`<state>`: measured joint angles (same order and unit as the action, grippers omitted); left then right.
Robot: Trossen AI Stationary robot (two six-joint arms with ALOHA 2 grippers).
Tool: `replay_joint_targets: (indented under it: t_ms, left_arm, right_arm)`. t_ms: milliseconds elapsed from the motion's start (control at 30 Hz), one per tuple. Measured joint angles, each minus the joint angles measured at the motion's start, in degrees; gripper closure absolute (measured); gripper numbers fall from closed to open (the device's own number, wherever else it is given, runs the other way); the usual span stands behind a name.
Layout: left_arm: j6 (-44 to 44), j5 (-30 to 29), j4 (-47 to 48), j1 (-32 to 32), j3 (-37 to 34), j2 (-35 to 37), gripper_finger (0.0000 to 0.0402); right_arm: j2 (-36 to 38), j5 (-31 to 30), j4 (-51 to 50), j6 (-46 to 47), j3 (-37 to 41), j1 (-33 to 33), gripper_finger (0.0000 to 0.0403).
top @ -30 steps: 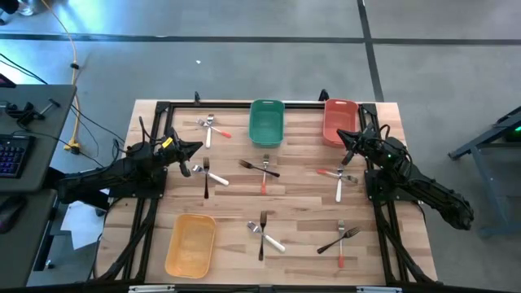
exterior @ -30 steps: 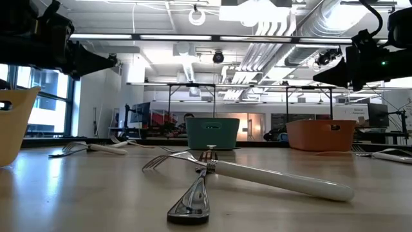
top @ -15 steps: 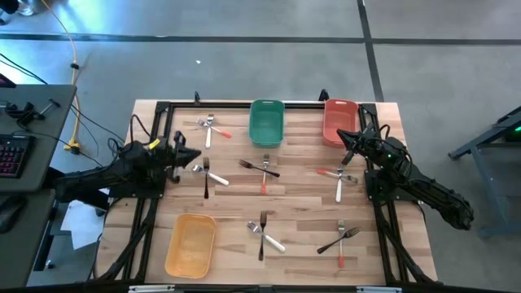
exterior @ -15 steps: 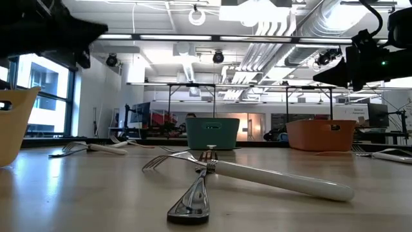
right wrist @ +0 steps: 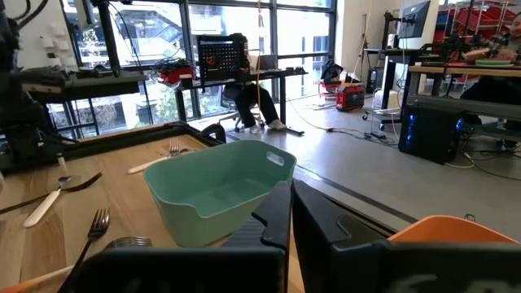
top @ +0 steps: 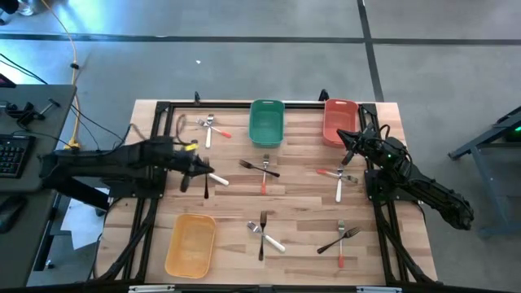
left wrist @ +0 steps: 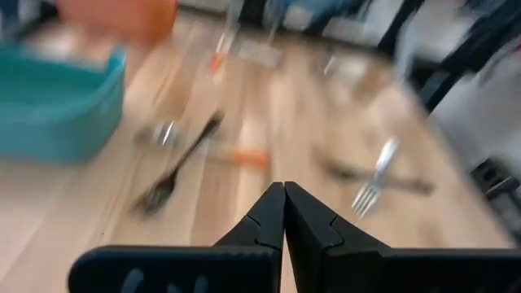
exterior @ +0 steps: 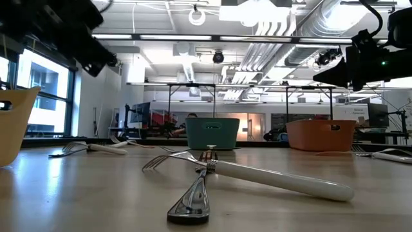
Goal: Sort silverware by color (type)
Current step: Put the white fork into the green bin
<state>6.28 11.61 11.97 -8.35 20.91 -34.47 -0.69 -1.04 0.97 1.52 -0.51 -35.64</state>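
Twelve or so forks lie in crossed clusters, none yet binned. Nearest: white-handled fork (exterior: 283,179) across a black fork (exterior: 190,200). Left gripper (top: 198,168), fingers pressed together, hovers over the left cluster (top: 213,177); judged approach, opening needed next. Wrist view blurred. Right gripper (top: 342,138), closed, waits far right.

Left wrist view: we see the forks (left wrist: 175,167) and green bin (left wrist: 57,110) only as motion blur. Low view: the yellow bin (exterior: 11,125) is cut by the edge. High view: fork tines are small but discernible.
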Motion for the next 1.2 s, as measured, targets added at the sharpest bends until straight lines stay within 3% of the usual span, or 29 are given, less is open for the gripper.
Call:
replay_joint_targets:
  t_ms: [200, 400, 700, 933, 1200]
  left_arm:
    - [-5.75, -5.65, 13.75, 0.29, 8.46, -14.41, 0.0398]
    - [-14.05, -9.44, 23.13, 0.27, 15.14, -27.28, 0.0370]
    - [-23.40, -11.15, 25.14, 0.27, 19.14, -42.53, 0.0309]
    - [-25.34, -16.70, 24.16, 0.27, 20.02, -49.92, 0.0282]
    - [-26.49, -17.11, 24.19, 0.53, 19.96, -51.40, 0.0283]
  right_arm:
    - [0.02, 0.00, 0.00, -0.02, -0.01, 0.02, 0.0402]
    - [0.01, 0.00, 0.00, -0.01, 0.00, 0.01, 0.0402]
    - [0.00, 0.00, 0.00, -0.02, 0.00, 0.01, 0.0402]
    - [0.01, 0.00, 0.00, -0.01, 0.00, 0.02, 0.0402]
    - [0.00, 0.00, 0.00, -0.02, 0.00, 0.00, 0.0402]
